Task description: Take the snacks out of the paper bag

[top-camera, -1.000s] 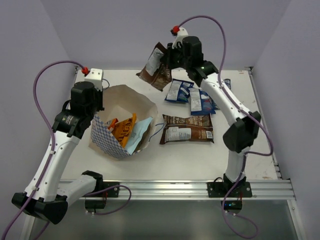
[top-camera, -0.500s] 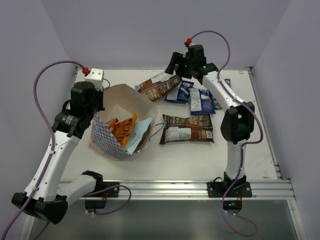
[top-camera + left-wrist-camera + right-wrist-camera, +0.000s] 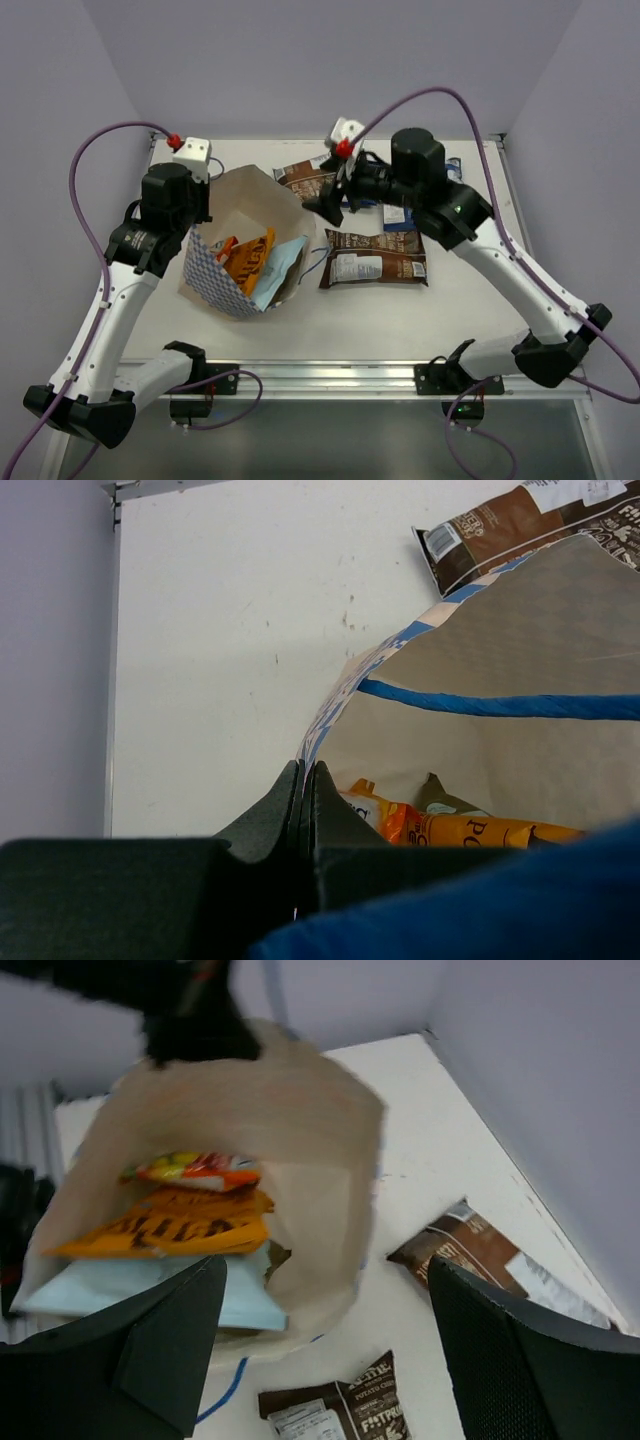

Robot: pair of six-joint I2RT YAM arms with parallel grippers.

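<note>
You're partway through: two dark brown packets and some blue packets lie out on the worktop right of the paper bag, while an orange packet, a light blue packet and an orange-yellow packet are inside it. Your left gripper is pinched together on the bag's rim, and your right gripper hangs by the mouth, jaws apart and empty. The mouth gapes wide toward you, and bare worktop lies near-right for drops.
</note>
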